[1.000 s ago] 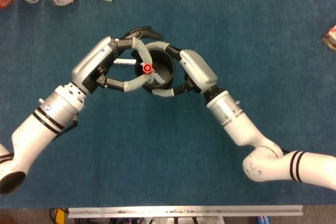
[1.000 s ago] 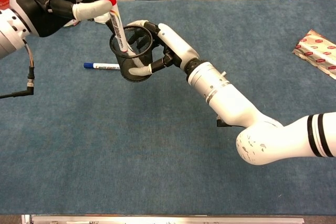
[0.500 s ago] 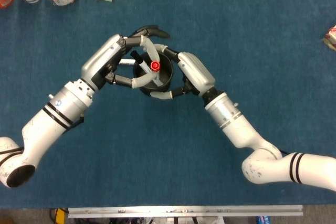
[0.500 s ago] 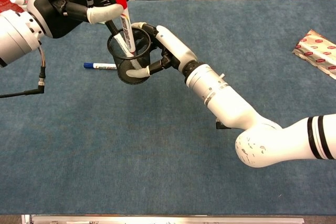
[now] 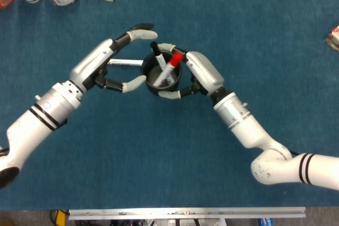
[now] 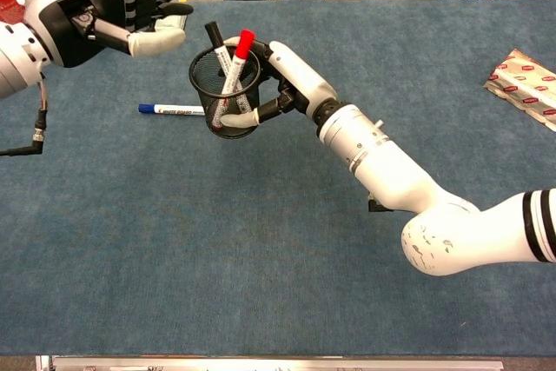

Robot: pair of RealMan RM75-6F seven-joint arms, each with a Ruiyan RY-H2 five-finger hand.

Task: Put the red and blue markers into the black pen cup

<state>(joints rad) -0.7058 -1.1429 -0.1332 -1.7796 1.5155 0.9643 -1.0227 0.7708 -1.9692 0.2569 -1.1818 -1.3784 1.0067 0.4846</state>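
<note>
One black pen cup (image 6: 228, 93) is gripped by the right hand (image 6: 291, 82), whose fingers are wrapped around its mesh wall. Two markers are seen standing in the cup: the red marker (image 6: 235, 62), leaning against the rim, and a black-capped marker (image 6: 218, 47). One blue marker (image 6: 170, 110) lies on the table (image 6: 261, 258) just left of the cup; its printed label is too small to be read. The left hand (image 6: 117, 8), half a second ago closed on the red marker, is now held up and to the left of the cup with fingers spread and nothing in them.
</note>
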